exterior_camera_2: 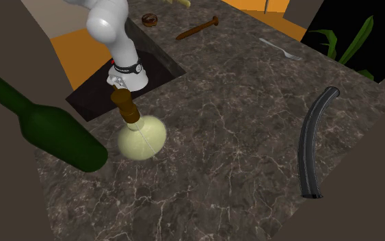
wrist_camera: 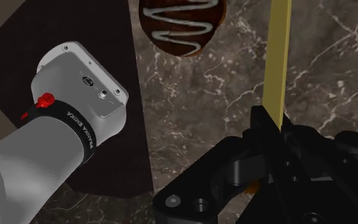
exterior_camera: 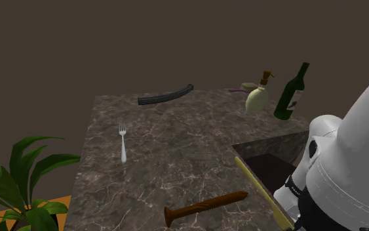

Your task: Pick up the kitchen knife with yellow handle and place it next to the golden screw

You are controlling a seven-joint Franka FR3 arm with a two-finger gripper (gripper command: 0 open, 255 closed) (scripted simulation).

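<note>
The knife shows as a long thin yellow bar point(exterior_camera: 260, 189) slanting along the counter beside the dark recess. In the wrist view the yellow bar point(wrist_camera: 278, 57) runs straight out from between my black fingers, and my gripper point(wrist_camera: 274, 122) is shut on it. The blade is hidden by the hand. The screw point(exterior_camera: 206, 207) is large and reddish brown, lying on the marble near the front edge, just to the shoulder view's left of the knife. It also lies near the far end of the counter in the second exterior view point(exterior_camera_2: 199, 28).
A dark sunken recess point(exterior_camera: 271, 164) opens in the marble counter point(exterior_camera: 176, 144). A chocolate donut point(wrist_camera: 180, 22) lies ahead of the fingers. A fork point(exterior_camera: 122, 143), a black curved tube point(exterior_camera: 166, 96), a cream flask point(exterior_camera: 257, 98) and a green bottle point(exterior_camera: 291, 93) stand farther off. A plant point(exterior_camera: 25, 184) is beside the counter.
</note>
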